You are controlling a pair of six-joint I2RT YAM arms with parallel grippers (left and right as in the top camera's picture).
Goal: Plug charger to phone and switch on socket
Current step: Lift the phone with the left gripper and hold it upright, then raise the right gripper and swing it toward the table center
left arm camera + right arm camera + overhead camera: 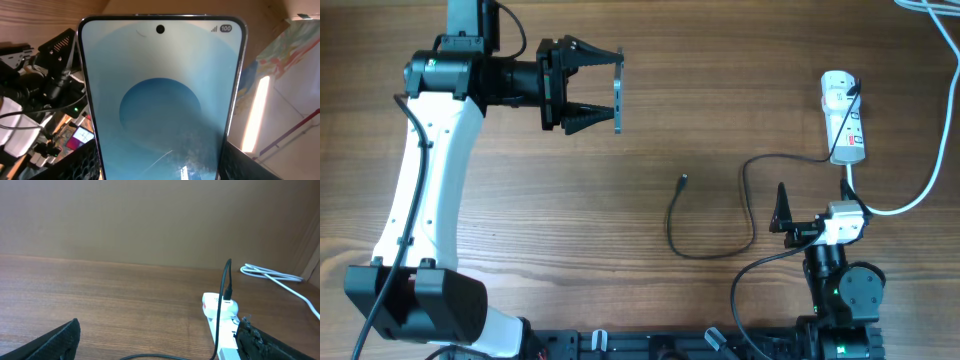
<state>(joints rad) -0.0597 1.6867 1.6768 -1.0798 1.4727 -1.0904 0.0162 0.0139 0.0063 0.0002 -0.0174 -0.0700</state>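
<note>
The left hand (pixel 617 90) pinches the phone (pixel 160 100) aloft; the right hand (pixel 157 330) is spread. Next, I think, it must grasp the charger (pixel 669 228).

The wooden counter (pixel 620 190) carries the socket (pixel 843 118) near its far right corner, lying along the right edge; the charger (pixel 752 225) is plugged in there and loops flat toward the middle, its tip (pixel 683 180) lying free; a white cord (pixel 920 195) curves from the socket toward the right edge.
</note>
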